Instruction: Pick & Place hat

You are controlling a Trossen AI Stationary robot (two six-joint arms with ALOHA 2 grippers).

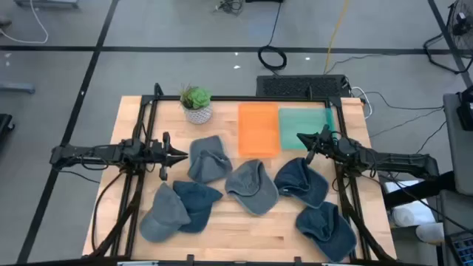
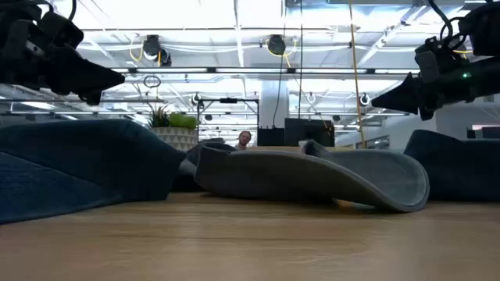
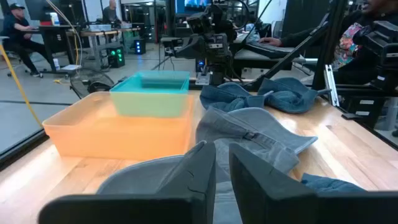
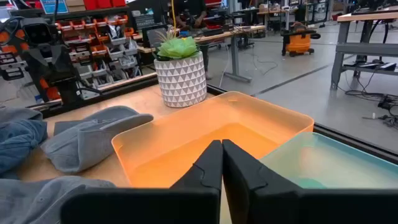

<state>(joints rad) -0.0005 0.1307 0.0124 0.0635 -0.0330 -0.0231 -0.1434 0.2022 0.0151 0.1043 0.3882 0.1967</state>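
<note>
Several caps lie crown-up or crumpled on the wooden table: a grey-blue one (image 1: pixel 207 157), a grey one (image 1: pixel 253 186), dark blue ones (image 1: pixel 301 181) (image 1: pixel 327 230) (image 1: pixel 196 201) and a light grey one (image 1: pixel 164 214). My left gripper (image 1: pixel 183 157) (image 3: pixel 222 152) is slightly open and hovers above the table just left of the grey-blue cap (image 3: pixel 249 134). My right gripper (image 1: pixel 299 138) (image 4: pixel 221 146) is shut and hangs in the air over the near edge of the teal bin. In the low view both grippers (image 2: pixel 117 78) (image 2: pixel 376 101) stand well above the caps.
An orange bin (image 1: pixel 258 129) and a teal bin (image 1: pixel 304 127) sit side by side at the table's far edge. A potted plant (image 1: pixel 196 103) stands to their left. Bare wood shows along the near edge (image 1: pixel 251 236) and the far left corner.
</note>
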